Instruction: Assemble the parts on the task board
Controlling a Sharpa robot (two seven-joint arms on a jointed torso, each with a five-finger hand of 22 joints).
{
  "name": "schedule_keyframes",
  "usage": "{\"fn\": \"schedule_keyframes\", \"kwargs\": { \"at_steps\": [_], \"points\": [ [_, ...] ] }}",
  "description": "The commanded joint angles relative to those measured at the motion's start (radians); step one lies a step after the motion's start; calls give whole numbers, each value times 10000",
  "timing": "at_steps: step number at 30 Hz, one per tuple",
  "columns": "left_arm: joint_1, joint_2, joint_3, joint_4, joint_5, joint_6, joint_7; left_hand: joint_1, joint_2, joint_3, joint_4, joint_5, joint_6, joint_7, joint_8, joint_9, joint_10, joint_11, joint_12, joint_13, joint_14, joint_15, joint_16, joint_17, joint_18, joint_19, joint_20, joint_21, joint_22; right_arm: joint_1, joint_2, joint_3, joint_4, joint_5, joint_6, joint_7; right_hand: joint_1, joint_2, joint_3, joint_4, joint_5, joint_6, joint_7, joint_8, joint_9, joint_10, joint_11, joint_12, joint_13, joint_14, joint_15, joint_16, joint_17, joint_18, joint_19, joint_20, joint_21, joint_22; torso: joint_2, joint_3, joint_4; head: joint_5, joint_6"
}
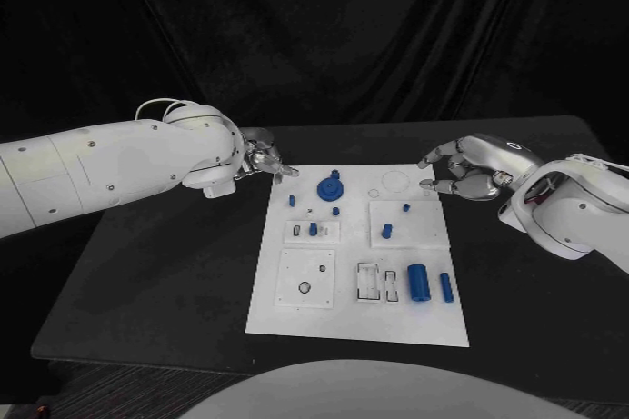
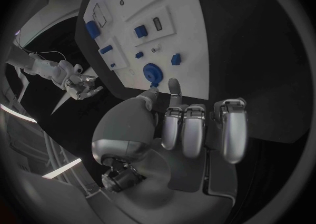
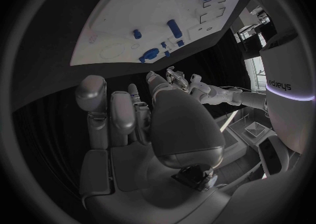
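The white task board [image 1: 361,321] lies in the middle of the black table. On its far part rest a round blue disc with a peg [image 1: 331,186] and several small blue pieces, such as one [image 1: 388,229] on a raised plate. A thick blue cylinder [image 1: 418,283] and a thinner one [image 1: 447,287] lie near its front right. My left hand [image 1: 263,162] hovers at the board's far left corner, fingers curled in, nothing seen in them. My right hand [image 1: 465,175] hovers at the far right corner, fingers likewise curled. The left wrist view shows the disc [image 2: 152,71] just beyond the left hand [image 2: 191,129].
Bare black table [image 1: 157,274] surrounds the board on all sides. The board carries rectangular slots [image 1: 377,283] and a square plate with a hole [image 1: 305,278] near the front. From the right wrist, the right hand [image 3: 131,118] hangs beside the board's edge [image 3: 99,39].
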Motion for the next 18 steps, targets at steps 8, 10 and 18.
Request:
{"fn": "schedule_keyframes", "kwargs": {
  "at_steps": [8, 10, 18],
  "points": [
    [-187, 528, 5, -872, -144, 487, 625, 148, 71, -291, 276, -56, -324, 227, -957, -699, 1042, 216, 33, 2606, 1037, 166, 27, 2634, -56, -13, 144, -178, 1716, -55, -5, 7, -21, 31, -26, 123, -31, 10, -9, -1, 64, 54, -1, -47, -24, -65, -25, -70, 717, 215, 49, -13, -7, 84, -26, 21, 25, 800, -14, -31, -6, 16, -2],
    [-230, 637, 5, -1012, -144, 532, 739, 136, 73, -331, 312, -92, -305, 244, -1027, -761, 1042, 234, 33, 2606, 1037, 184, 27, 2634, -53, -24, 163, -190, 1714, -57, -5, 7, -24, 31, -29, 135, -31, 10, -9, -1, 64, 54, -1, -47, -24, -65, -25, -70, 717, 215, 49, -13, -7, 84, -26, 21, 25, 800, -28, -23, -9, 27, -2],
    [-364, 827, 6, -1296, -143, 819, 927, 109, 80, -394, 372, -152, -246, 256, -1091, -826, 1042, 253, 33, 2606, 1037, 206, 27, 2634, -47, -42, 187, -212, 1708, -59, -43, 7, 14, 31, -51, 159, -22, 7, -2, -12, 77, 54, -1, -50, -29, -76, -26, -85, 696, 220, 48, -6, 1, 83, -21, 20, 27, 802, -44, 5, -20, -32, -2]
  ]
}}
